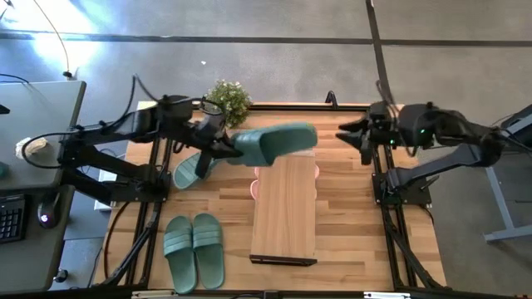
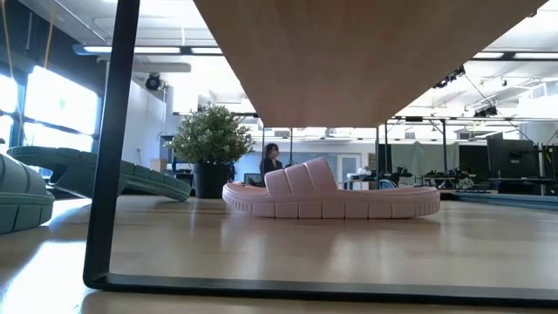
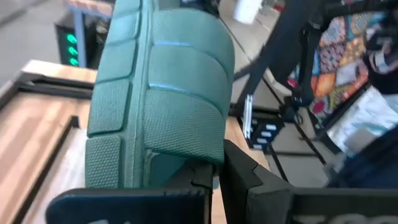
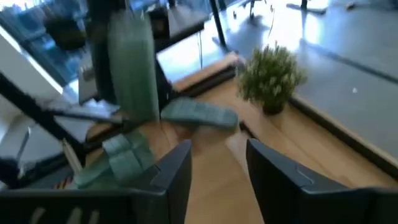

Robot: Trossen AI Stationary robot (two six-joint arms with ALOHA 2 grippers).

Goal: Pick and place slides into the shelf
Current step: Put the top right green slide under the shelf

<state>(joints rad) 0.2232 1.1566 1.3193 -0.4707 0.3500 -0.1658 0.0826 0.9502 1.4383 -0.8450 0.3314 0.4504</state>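
I had the left gripper [image 1: 234, 147] clamped on a green slide [image 1: 278, 139], held in the air over the shelf's [image 1: 285, 208] far end. My right gripper [image 1: 353, 133] hung parted and empty beside it.

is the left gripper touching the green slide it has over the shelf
Touching. In the left wrist view the left gripper is clamped on the edge of the green slide; the high view shows it lifted over the shelf.
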